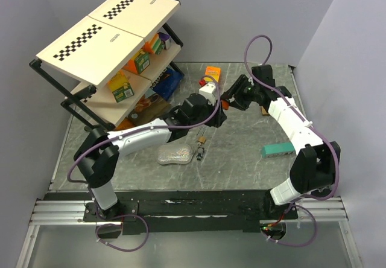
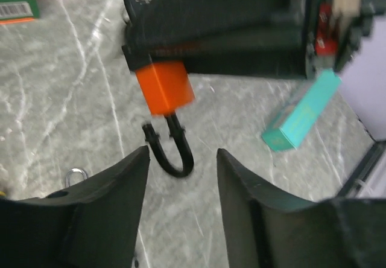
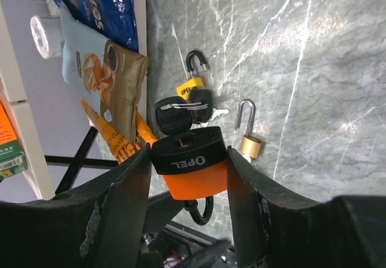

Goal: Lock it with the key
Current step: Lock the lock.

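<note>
So the right gripper (image 3: 188,159) was clamped on the two sides of an orange block-shaped padlock (image 3: 194,188) with a black cap marked OPEL, holding it up off the table. A black-headed key (image 3: 173,122) was stuck into that cap, and the black U-shaped shackle (image 2: 184,165) poked out of the opposite end. One leg of it looked to be out of the body, but the left wrist view was too blurry to be sure. The left gripper (image 2: 181,156) sat right at the shackle with its jaws apart, one finger on either side, not touching it. Down on the grey marble-look tabletop (image 2: 72,99) lay a small brass padlock with a silver shackle (image 3: 248,141) and, near it, a yellow padlock with a black shackle (image 3: 192,86). A teal cardboard box (image 1: 277,150) lay over by the right arm. At the left edge stood a black-framed shelf rack (image 1: 105,44) full of snack packs.
</note>
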`<state>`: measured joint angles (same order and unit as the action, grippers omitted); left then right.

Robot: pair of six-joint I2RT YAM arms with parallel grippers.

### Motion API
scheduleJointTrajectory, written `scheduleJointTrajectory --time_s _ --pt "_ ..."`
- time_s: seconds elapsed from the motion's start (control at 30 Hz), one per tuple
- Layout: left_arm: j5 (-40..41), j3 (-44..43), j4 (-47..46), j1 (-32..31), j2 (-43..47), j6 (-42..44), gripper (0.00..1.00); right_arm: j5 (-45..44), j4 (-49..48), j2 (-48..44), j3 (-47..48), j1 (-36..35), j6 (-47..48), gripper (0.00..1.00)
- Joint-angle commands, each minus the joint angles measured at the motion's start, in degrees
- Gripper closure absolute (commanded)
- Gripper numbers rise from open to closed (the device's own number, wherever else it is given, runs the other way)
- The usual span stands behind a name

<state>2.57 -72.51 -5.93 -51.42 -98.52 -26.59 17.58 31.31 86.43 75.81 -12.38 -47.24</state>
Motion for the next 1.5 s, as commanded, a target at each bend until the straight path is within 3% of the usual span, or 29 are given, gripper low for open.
scheduleJointTrajectory --time_s 0.0,0.3,0.43,0.47,0.53,0.57,0.63,0.67,0.7,0.9,1.0,1.27,1.33,1.47 --pt "5.07 -4.57 0.83 -0.44 -2.29 0.57 0.49 0.7 -0.99 0.49 3.64 -1.06 -2.68 1.0" --pt "4.55 -6.77 1.98 -0.44 -5.01 0.84 0.7 0.96 -1.25 1.46 4.61 -1.07 -3.03 1.0" --pt "4.38 -7.12 2.33 -0.44 -5.02 0.14 0.99 2.45 -2.12 1.11 4.0 -0.98 -3.47 1.0" --pt "3.68 -6.51 1.72 -0.44 -4.49 0.13 0.99 4.46 -2.74 1.11 3.65 -0.89 -2.95 1.0" --pt "0.7 -5.28 -0.91 -0.44 -2.22 1.01 0.99 6.84 -3.97 0.58 2.42 0.16 -2.5 0.78" --pt "-0.36 -3.88 -1.62 -0.44 -1.25 1.45 0.99 7.89 -5.19 0.32 2.15 0.69 -2.07 0.49" --pt "-3.69 -2.29 -3.37 0.0 1.65 2.33 0.99 11.67 -5.99 -0.21 2.06 2.62 -0.66 0.27" --pt "-5.02 -0.72 -3.82 0.35 2.53 2.42 0.99 13.08 -7.04 -0.56 1.97 3.32 0.82 0.08" --pt "-8.77 0.08 -4.08 0.79 4.28 2.51 0.99 17.01 -8.27 -1.09 1.36 4.46 1.88 0.01" --pt "-23.9 5.89 -4.44 5.62 10.18 6.19 0.99 29.76 -13.19 -5.12 -0.92 12.02 13.04 0.01" --pt "-32.87 5.72 -0.15 7.82 12.29 13.88 0.99 38.82 -12.42 -7.84 -1.28 15.54 23.3 0.01" --pt "-50.97 0.62 17.78 8.97 14.67 35.71 0.99 51.84 11.28 -17.43 -1.54 16.42 78.13 0.01" --pt "-52.4 -0.26 20.7 8.97 14.94 38.54 0.99 52.46 20.05 -18.58 -1.02 15.64 90.15 0.01" --pt "-53.02 -0.53 23.68 7.74 15.37 41.87 0.99 52.12 32.55 -17.79 1.27 10.91 104.18 0.01"
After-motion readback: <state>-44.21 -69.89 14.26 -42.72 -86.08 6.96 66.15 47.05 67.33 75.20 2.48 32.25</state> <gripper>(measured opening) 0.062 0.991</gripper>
